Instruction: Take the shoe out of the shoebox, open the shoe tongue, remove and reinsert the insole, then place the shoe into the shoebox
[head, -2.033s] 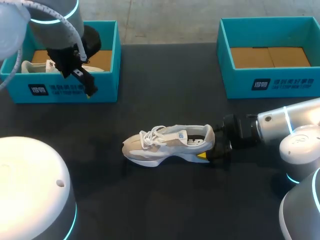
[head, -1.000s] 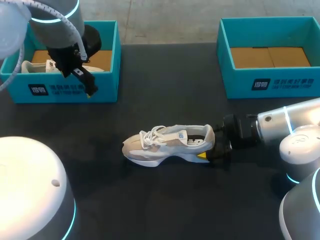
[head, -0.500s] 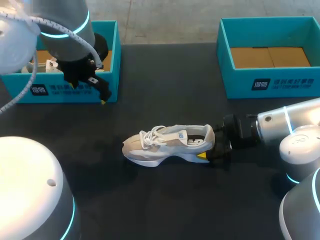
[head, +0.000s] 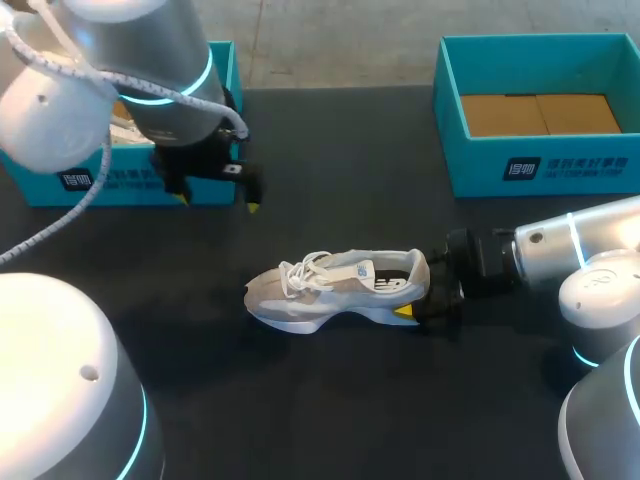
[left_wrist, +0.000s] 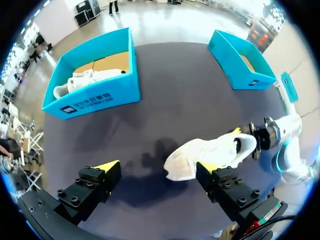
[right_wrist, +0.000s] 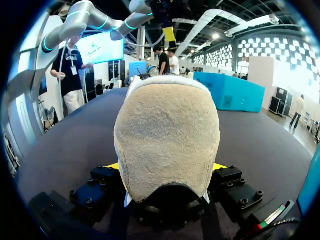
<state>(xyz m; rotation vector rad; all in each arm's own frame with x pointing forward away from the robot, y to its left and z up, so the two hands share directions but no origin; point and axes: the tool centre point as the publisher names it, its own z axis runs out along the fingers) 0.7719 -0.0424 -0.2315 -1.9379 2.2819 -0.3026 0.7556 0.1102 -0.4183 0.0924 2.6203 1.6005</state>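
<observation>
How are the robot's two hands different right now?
The left hand is wide open and empty; the right hand is shut on the shoe at its heel. The left hand hangs above the table; the right hand is down at its surface. Both have yellow fingertips.

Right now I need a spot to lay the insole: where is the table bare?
Bare: the table between the left shoebox and right shoebox, and the strip on the near side of the shoe. Crowded: the heel, gripped by the right hand, and under the open left hand.
</observation>
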